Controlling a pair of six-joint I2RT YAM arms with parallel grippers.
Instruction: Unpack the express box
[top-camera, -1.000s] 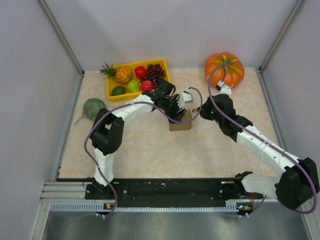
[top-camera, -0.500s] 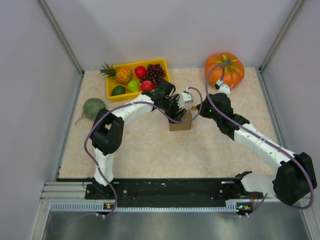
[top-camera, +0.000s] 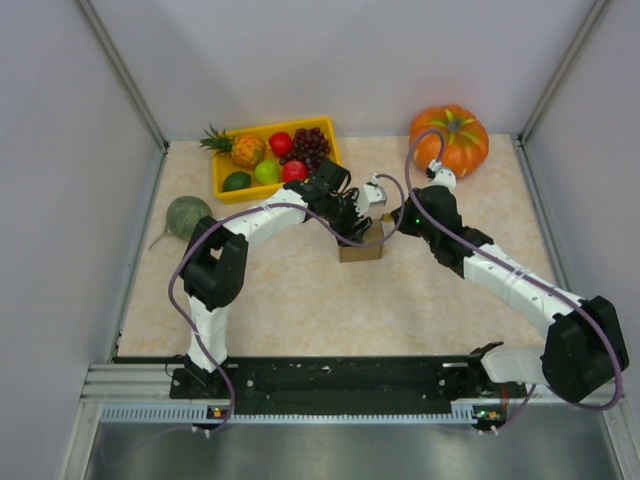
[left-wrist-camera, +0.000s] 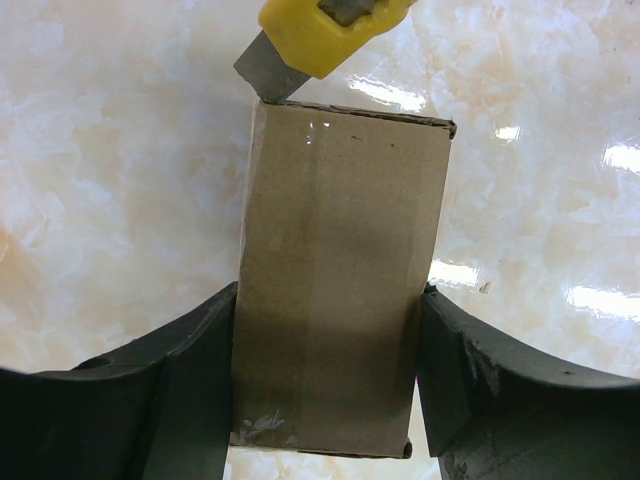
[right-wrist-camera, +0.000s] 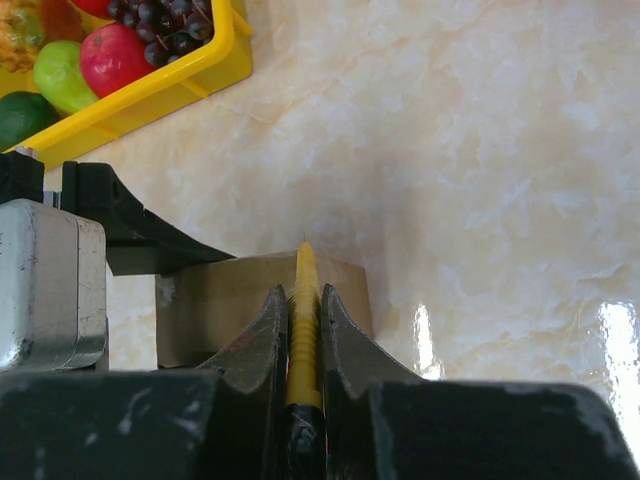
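A: How do the arms look?
B: Both the left arm (top-camera: 262, 215) and the right arm (top-camera: 510, 283) have white links with black joint housings. A purple-grey cable (top-camera: 173, 288) runs in loops along each one.
A: And below them?
B: They are mounted on a black rail (top-camera: 330, 378), with a ribbed silver strip (top-camera: 300, 412) in front.
A: The grippers?
B: The left gripper (left-wrist-camera: 330, 300) has black curved fingers (left-wrist-camera: 500, 390), scratched with pale marks. The right gripper (right-wrist-camera: 303, 300) has the same black fingers (right-wrist-camera: 350, 350), also scuffed.
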